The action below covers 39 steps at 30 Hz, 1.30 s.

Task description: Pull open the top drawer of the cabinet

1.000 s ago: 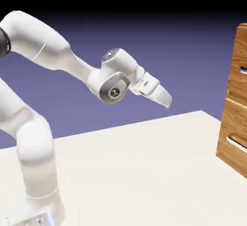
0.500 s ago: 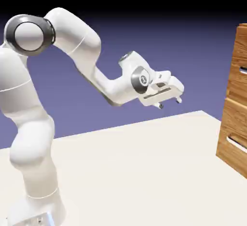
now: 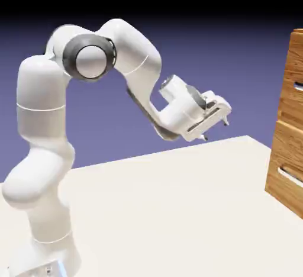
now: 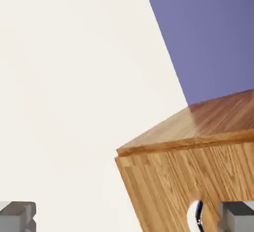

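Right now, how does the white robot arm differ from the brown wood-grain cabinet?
The white robot arm is smooth, rounded and bent at its joints; the brown wood-grain cabinet is boxy with flat plank fronts. The arm shows whole in the exterior view, while the cabinet is cut off at the exterior view's right edge. Both stand on the pale table, apart, with the open gripper short of the cabinet.

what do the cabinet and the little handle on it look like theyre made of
The cabinet looks like brown wood with a smooth, slightly glossy finish: grain lines run across its top and front. The handle, only partly in view, appears to be shiny silver metal.
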Each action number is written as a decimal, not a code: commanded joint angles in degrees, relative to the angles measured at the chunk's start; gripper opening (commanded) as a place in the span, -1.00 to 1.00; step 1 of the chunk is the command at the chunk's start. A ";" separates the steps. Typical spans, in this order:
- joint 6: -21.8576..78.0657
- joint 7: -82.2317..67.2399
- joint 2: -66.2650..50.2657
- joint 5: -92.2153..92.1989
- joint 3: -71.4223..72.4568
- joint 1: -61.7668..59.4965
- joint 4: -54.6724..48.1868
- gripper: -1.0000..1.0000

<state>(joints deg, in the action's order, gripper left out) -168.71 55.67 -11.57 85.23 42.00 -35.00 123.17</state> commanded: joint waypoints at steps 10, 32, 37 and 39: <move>1.55 3.86 -12.93 24.92 12.28 -10.43 -11.06 0.00; 4.89 12.19 -40.82 78.67 38.77 -32.94 -34.92 0.00; 2.35 9.06 -42.93 76.49 35.00 -26.38 -43.23 0.00; 1.08 7.50 -43.99 75.40 33.12 -23.10 -47.38 0.00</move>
<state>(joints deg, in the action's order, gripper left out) -167.63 63.17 -55.55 160.64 75.13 -58.10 75.79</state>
